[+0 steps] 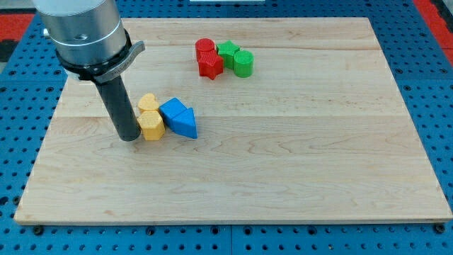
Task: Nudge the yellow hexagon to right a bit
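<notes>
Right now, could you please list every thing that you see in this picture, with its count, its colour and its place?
wooden board: one, light wood, fills most of the view
yellow hexagon: one, yellow, left of centre, touching the blue blocks
yellow heart-like block: one, yellow, just above the hexagon
blue blocks: two, blue, right of the yellow pair
red blocks: two, red, near the view's top
green blocks: two, green, right of the red ones
pegboard surface: one, blue, around the board
my tip: one, dark, at the hexagon's left side
</notes>
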